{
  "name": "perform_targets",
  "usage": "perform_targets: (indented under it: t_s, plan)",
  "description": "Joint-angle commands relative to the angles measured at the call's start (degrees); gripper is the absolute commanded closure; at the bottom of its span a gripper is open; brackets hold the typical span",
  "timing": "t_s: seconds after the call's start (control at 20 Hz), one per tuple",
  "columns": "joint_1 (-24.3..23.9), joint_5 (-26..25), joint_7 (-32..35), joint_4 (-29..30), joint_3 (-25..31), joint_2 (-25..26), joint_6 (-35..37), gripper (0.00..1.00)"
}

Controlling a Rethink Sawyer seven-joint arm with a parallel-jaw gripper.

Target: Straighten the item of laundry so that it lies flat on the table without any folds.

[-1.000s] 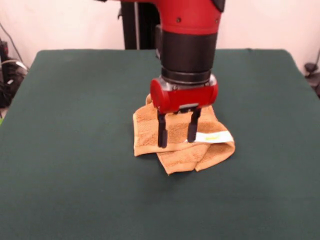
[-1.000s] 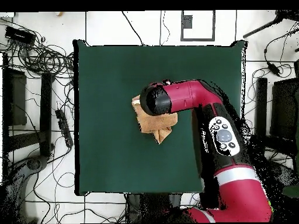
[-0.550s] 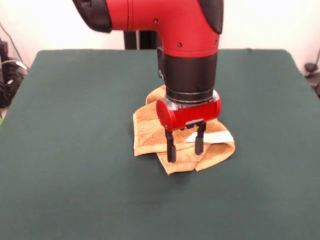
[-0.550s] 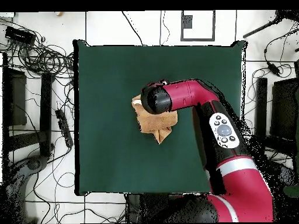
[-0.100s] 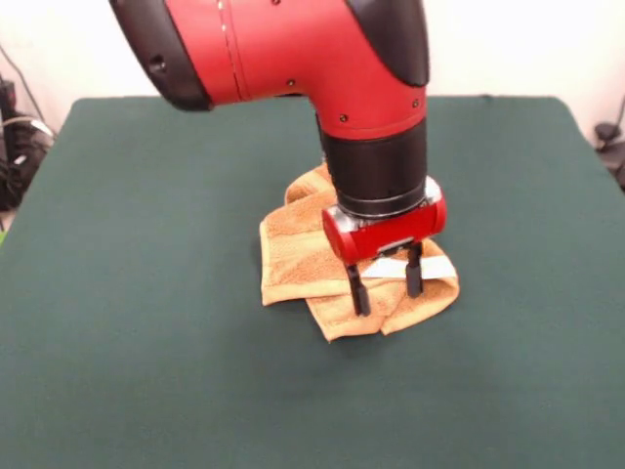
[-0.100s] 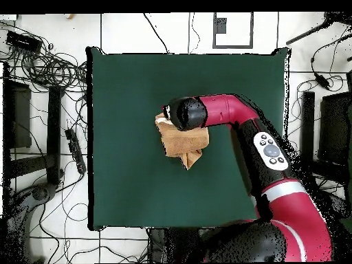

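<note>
Table: broad rectangle topped in dark green, felt-like cloth; matte and bare apart from the laundry.
Arm: glossy red shell with a black wrist collar, dropping straight down over the towel.
Towel: orange-tan terry, looped pile, lying near the table's centre; bunched into overlapping layers with a corner pointing toward the near edge in the front view.
Gripper: two slim black fingers spread apart, empty, tips just above or touching the top fold beside the tag.
Tag: small white strip on the towel's upper layer.
Step in hand, as I judge it: taking hold of the upper fold to peel it open.
Doing it well: pinch only the top layer near its free edge, lift slightly, then drag outward toward bare table so the underlayers stay put.
</note>
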Motion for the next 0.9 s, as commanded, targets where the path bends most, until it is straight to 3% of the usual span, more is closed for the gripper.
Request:
perform_targets:
  t_s: [0.05, 0.35, 0.7, 0.9]
  plan:
    - [-0.92, 4.6, -18.6, 0.67, 9.77, 2.17, 12.68, 0.0]
    - [-1.56, 5.16, -16.02, 0.74, 9.46, 2.96, 16.04, 0.0]
    - [0.67, -1.02, -14.98, -2.17, 5.07, 3.5, 15.98, 0.0]
    - [2.7, -6.37, -9.03, -3.67, 1.1, 3.26, 9.25, 0.0]
